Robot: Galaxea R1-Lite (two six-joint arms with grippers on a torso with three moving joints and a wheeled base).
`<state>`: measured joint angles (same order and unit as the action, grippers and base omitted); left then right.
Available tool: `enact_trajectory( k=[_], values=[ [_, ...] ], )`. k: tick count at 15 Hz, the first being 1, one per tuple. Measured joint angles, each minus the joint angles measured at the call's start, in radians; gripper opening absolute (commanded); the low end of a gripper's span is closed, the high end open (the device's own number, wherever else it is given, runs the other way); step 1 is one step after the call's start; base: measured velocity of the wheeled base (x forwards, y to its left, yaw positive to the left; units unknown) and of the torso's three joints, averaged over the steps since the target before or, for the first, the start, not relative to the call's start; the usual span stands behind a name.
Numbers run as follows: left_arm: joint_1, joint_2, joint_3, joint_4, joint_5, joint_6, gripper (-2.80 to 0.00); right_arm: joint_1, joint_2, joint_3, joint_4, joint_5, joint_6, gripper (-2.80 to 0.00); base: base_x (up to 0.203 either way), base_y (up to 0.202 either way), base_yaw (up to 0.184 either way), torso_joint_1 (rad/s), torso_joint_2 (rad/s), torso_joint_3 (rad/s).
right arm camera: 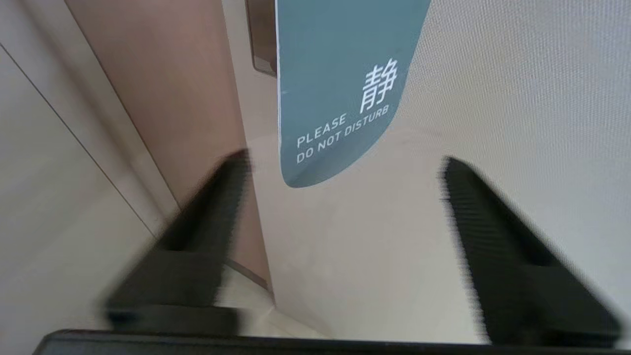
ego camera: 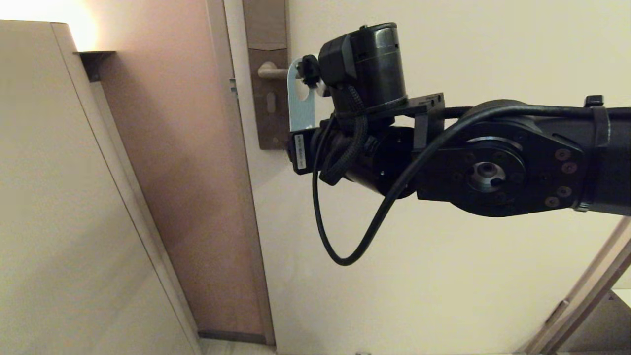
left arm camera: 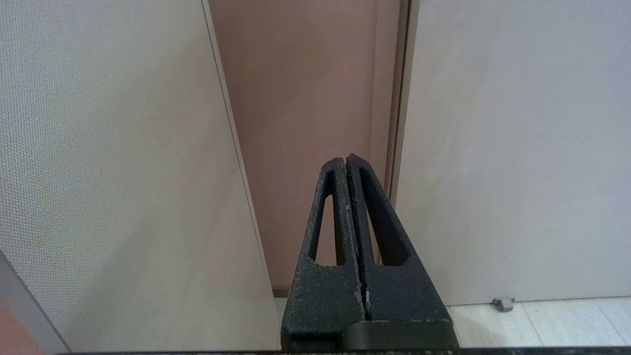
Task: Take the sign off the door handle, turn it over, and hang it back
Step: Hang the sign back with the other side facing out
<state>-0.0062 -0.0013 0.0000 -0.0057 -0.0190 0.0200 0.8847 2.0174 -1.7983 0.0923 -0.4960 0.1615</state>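
Sign (ego camera: 300, 106) hangs on door handle (ego camera: 272, 71), blue-grey "Please do not disturb" face toward right gripper (right arm camera: 345, 172). Right gripper just below sign's lower end, fingers (right arm camera: 207, 217) wide, holding nothing. Left gripper (left arm camera: 347, 160) away from handle, low by door, fingers pressed together, empty.
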Motion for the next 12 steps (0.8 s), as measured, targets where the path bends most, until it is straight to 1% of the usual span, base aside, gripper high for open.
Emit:
enact_trajectory(
  k=[8, 12],
  values=[
    [0.000, 0.000, 0.000, 0.000, 0.000, 0.000, -2.80, 0.001, -0.010, 0.013, -0.004, -0.001, 0.000, -2.80, 0.000, 0.000, 0.000, 0.000, 0.00, 0.000],
    [0.000, 0.000, 0.000, 0.000, 0.000, 0.000, -2.80, 0.000, 0.026, -0.009, -0.053, -0.005, -0.006, -2.80, 0.000, 0.000, 0.000, 0.000, 0.00, 0.000]
  ],
)
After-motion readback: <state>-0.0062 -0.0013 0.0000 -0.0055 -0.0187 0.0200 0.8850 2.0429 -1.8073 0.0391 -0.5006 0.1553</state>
